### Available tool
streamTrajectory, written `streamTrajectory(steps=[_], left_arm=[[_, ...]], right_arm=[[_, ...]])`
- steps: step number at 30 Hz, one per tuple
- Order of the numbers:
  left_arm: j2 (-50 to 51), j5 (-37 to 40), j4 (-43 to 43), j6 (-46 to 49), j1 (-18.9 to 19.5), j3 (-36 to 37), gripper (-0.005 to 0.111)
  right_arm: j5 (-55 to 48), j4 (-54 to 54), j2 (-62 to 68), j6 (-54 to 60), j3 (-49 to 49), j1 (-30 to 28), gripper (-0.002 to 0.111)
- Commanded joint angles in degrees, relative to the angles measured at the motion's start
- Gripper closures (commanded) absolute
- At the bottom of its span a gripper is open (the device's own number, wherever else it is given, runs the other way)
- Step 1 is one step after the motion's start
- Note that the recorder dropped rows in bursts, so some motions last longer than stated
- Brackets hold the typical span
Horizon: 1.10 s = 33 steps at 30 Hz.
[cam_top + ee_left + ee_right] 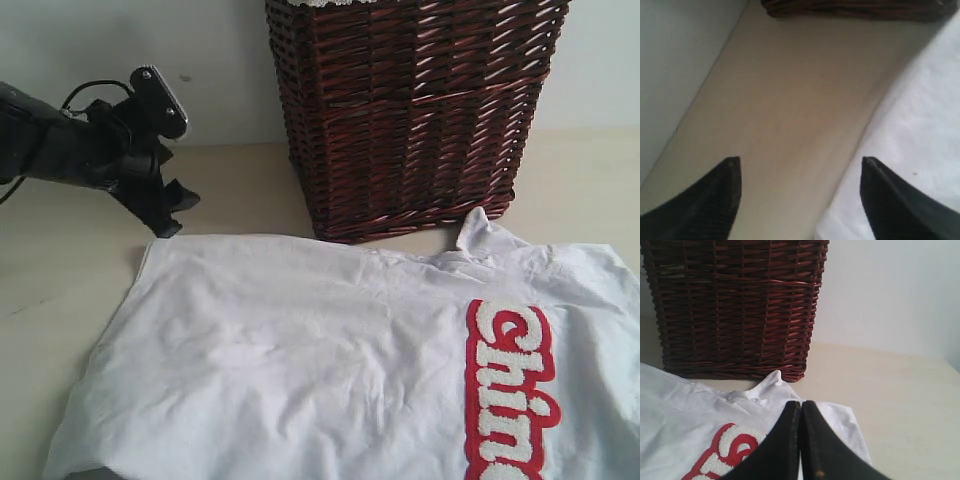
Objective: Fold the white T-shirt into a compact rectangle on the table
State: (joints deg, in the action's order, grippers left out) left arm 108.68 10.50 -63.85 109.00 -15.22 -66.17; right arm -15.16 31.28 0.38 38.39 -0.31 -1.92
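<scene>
Exterior view: bench (60, 270), pale beige, carries all items. Wicker basket (410, 110) stands at the far edge, against the wall. White T-shirt (300, 350) lies spread flat on the bench just in front of the basket and runs out of frame toward the near edge; red-outlined lettering (508, 395) faces up.

Handling (est.): thin cotton, light, limp, no stiffness. It will sag and crease when lifted and may drag on the matte bench. Grip at hem corners or side edges, pinching a single layer. Avoid mid-panel grabs, which bunch the cloth.

Left pincer (800, 162): jaws spread wide, nothing between them. It sits at the shirt's far corner, one finger over the cloth edge, the other over bare bench. Contact w/ cloth: cannot tell.

Right pincer (801, 407): jaws pressed together, no cloth visibly pinched, held back toward the near side, pointing almost level.
</scene>
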Motion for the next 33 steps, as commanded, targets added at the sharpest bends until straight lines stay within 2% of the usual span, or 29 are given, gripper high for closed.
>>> streamTrajectory(steps=[1, 4, 5, 10, 20, 27, 31, 33], left_arm=[[-4.6, 7.2, -3.1, -6.5, 0.6, 3.3, 0.049], [-7.2, 27.8, 2.9, -7.1, 1.6, 8.2, 0.074], [-6.5, 30.2, 3.6, -7.1, 1.6, 9.7, 0.080], [-4.7, 30.2, 1.7, -10.5, 1.9, 11.4, 0.105], [-5.3, 29.2, 0.3, -12.7, 2.0, 11.4, 0.107], [-5.3, 29.2, -0.7, -18.6, 2.0, 11.4, 0.107], [-5.3, 30.4, 4.0, -26.3, 2.0, 11.4, 0.107], [-5.3, 30.7, 4.7, -27.4, 2.0, 11.4, 0.107]], right_arm=[[0.3, -0.3, -0.4, 0.5, 0.3, -0.1, 0.108], [0.3, -0.1, -0.4, 0.5, 0.3, -0.1, 0.108], [0.3, -0.1, -0.4, 0.5, 0.3, -0.1, 0.108], [0.3, -0.1, -0.4, 0.5, 0.3, -0.1, 0.108], [0.3, -0.1, -0.4, 0.5, 0.3, -0.1, 0.108], [0.3, -0.1, -0.4, 0.5, 0.3, -0.1, 0.108], [0.3, 0.2, -0.4, 0.3, 0.3, -0.1, 0.108], [0.3, 0.5, -0.4, -3.8, 0.3, -0.1, 0.108]])
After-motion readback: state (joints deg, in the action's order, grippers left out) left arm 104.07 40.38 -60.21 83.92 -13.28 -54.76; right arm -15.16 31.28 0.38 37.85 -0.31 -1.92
